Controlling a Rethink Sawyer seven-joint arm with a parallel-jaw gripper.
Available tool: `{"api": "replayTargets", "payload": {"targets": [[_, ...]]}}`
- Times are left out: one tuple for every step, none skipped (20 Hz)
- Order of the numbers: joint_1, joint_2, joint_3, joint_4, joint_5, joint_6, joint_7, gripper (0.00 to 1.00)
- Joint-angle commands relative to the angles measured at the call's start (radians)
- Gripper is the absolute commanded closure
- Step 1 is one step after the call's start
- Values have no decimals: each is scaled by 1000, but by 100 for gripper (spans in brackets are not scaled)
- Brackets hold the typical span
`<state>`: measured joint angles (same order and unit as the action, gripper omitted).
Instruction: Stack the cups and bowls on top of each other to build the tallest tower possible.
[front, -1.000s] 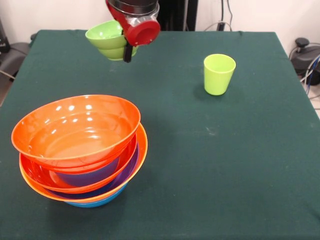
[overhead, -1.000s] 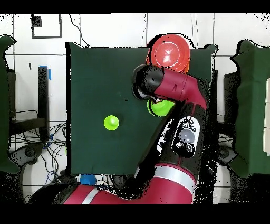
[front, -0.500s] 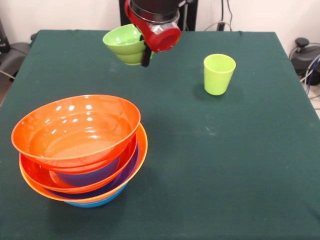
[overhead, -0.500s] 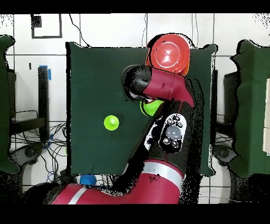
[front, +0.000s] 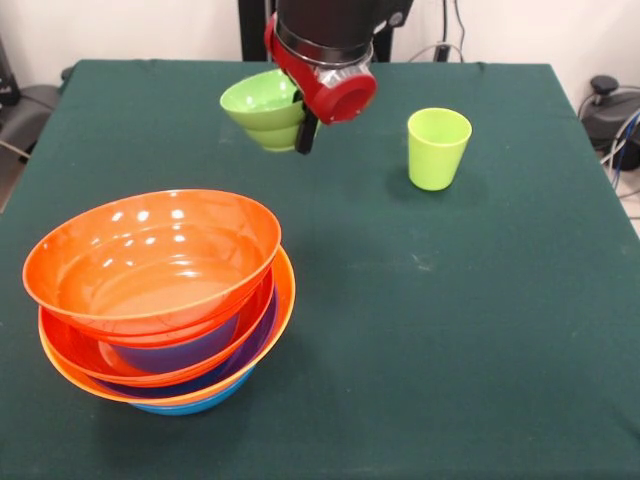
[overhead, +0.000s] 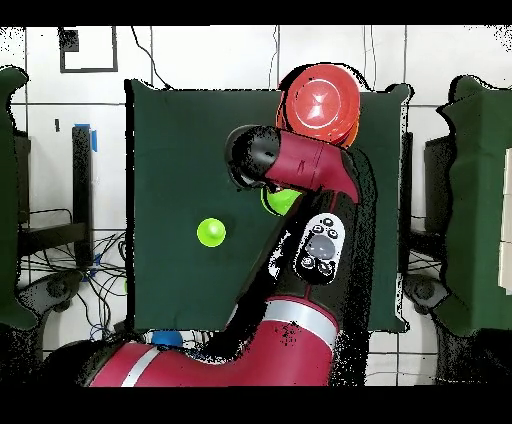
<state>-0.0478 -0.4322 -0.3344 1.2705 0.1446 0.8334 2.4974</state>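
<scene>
The tool (front: 304, 128), clamped on the green bowl (front: 262, 108), has carried it rightward, away from the tower (front: 160, 290), towards the cup (front: 437, 147).

From above, my red arm (overhead: 310, 165) sweeps up from the bottom edge and bends across the green table (overhead: 190, 150). Its bulk covers most of a lime-green bowl (overhead: 281, 200), which peeks out beneath it. The tower (overhead: 320, 100) sits near the table's top edge, orange rim uppermost, and the lime-green cup (overhead: 210, 232) stands well apart on the cloth.
</scene>
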Motion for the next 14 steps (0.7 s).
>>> {"api": "replayTargets", "payload": {"targets": [[8, 73, 96, 99, 25, -150, 154, 100], [9, 76, 94, 101, 27, -162, 152, 100], [8, 80, 94, 104, 28, -177, 150, 100], [6, 82, 96, 107, 31, -187, 146, 100], [6, 85, 97, 109, 34, -196, 144, 100], [5, 87, 97, 110, 36, -204, 143, 100], [4, 90, 97, 110, 37, -209, 139, 100], [3, 92, 96, 110, 38, -214, 136, 100], [5, 94, 93, 109, 39, -216, 138, 100], [7, 96, 88, 108, 40, -216, 140, 100], [9, 96, 84, 106, 41, -212, 140, 100], [9, 96, 83, 108, 43, -211, 138, 100], [10, 96, 82, 109, 45, -207, 138, 100], [13, 97, 79, 112, 46, -212, 141, 100]]}}
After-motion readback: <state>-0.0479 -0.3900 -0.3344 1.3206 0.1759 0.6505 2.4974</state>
